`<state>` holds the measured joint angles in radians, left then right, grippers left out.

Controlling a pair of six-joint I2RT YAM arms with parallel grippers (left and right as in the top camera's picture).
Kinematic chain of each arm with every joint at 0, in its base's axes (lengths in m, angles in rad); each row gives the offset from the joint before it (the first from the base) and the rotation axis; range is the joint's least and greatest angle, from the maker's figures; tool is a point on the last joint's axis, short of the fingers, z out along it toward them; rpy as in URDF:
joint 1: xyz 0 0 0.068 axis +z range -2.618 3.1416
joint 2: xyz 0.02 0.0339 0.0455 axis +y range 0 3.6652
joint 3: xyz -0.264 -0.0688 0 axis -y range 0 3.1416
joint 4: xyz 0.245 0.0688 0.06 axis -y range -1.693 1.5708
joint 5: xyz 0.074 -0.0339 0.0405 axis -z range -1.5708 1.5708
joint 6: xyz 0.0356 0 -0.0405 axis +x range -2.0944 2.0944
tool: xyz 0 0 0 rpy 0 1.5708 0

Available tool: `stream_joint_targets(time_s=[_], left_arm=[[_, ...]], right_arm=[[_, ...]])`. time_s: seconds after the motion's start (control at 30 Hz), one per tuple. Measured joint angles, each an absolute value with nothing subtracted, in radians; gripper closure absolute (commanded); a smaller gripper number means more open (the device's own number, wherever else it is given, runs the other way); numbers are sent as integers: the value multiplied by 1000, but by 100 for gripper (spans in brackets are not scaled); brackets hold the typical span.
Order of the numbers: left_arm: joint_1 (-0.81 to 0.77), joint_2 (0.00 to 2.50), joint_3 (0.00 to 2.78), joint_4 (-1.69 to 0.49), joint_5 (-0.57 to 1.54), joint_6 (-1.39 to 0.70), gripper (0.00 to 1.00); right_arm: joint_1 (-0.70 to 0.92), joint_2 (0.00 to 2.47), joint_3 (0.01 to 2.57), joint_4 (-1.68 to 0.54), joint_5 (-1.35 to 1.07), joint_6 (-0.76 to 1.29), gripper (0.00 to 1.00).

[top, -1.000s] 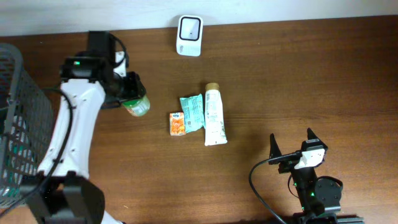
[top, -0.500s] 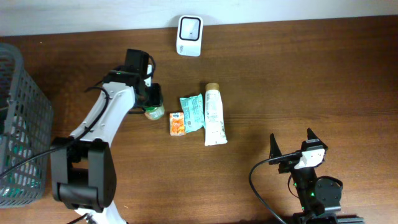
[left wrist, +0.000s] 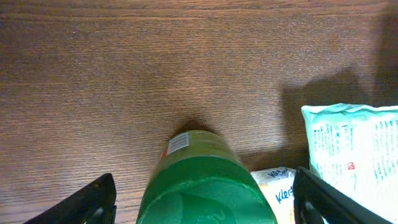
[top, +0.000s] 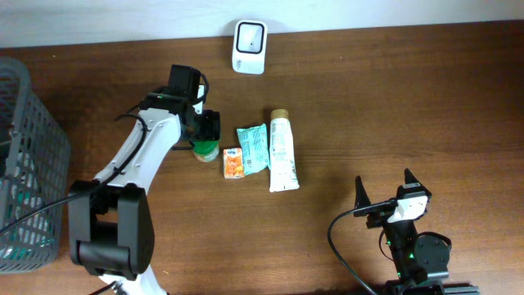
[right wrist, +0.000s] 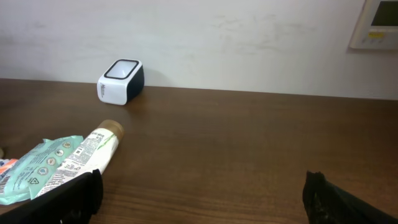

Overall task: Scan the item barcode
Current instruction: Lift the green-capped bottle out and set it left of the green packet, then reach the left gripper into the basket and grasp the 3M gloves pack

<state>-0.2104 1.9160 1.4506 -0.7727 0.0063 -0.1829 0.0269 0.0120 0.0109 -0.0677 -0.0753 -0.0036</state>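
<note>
The green bottle [top: 205, 150] rests on the wooden table just left of a small orange packet [top: 232, 162]. My left gripper [top: 206, 131] sits over it, open, a gap showing between each finger and the bottle [left wrist: 205, 180] in the left wrist view. The white barcode scanner [top: 249, 47] stands at the table's far edge, also seen in the right wrist view [right wrist: 121, 81]. Near the front right, my right gripper [top: 384, 182] stands open and empty.
A teal pouch [top: 253, 147] and a white tube [top: 282, 152] lie side by side right of the orange packet. A grey wire basket [top: 20, 164] stands at the left edge.
The left arm carried the green bottle rightward from near the basket to beside the orange packet, then its jaws spread and let go of it. The right arm has not moved.
</note>
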Motion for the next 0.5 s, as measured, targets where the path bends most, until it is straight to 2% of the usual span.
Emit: stream_joint_targets(time_s=[0.17,0.23,0.27,0.4,0.5], left_arm=[[-210,1916,1453,-781,6,-183,20],[-209,1916,1484,-829,6,-183,18],[-208,1916,1513,-849,6,-180,13],[-166,1882,1766,-965,8,-163,11],[-56,1796,1991,-1043,-9,-153,16]], right_arm=[[27,12,11,-68,-75,-4,2],[27,12,11,-68,-75,-3,2],[27,12,11,-68,-75,-3,2],[27,12,11,-68,-75,-4,2],[27,12,11,-68,-75,-3,2]])
